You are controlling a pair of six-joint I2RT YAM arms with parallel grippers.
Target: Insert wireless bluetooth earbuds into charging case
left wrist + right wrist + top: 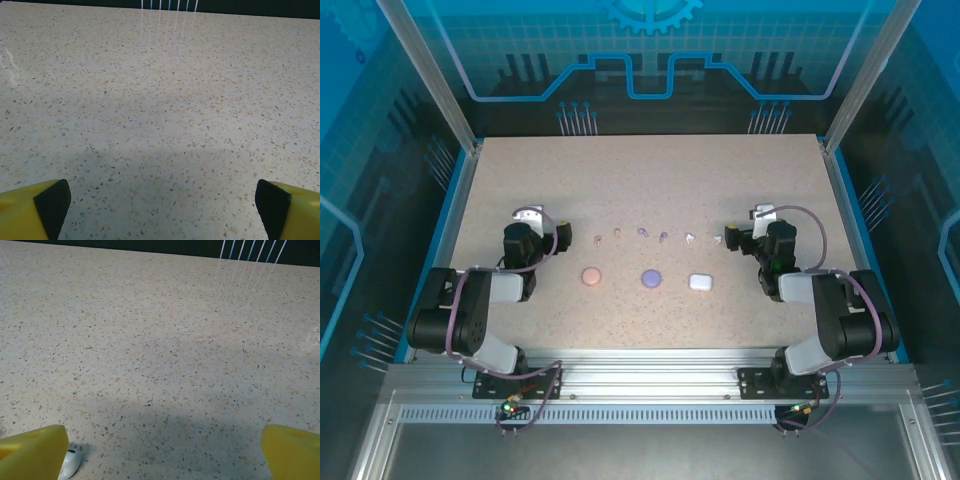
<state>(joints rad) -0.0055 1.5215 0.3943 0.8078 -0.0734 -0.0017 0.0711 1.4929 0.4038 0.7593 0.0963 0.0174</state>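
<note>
Earbuds [642,232] row lies btwn left gripper [160,210] & right gripper [165,452]. White bud [70,463] sits just beside right gripper's finger. Both wide open, empty.

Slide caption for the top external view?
Open left gripper and right gripper flank six earbuds; pink case, purple case, white case sit nearer.

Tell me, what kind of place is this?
Probably a robot lab's test booth: a speckled table walled by dark blue panels on metal posts, with a left arm and right arm bolted to its near edge.
</note>
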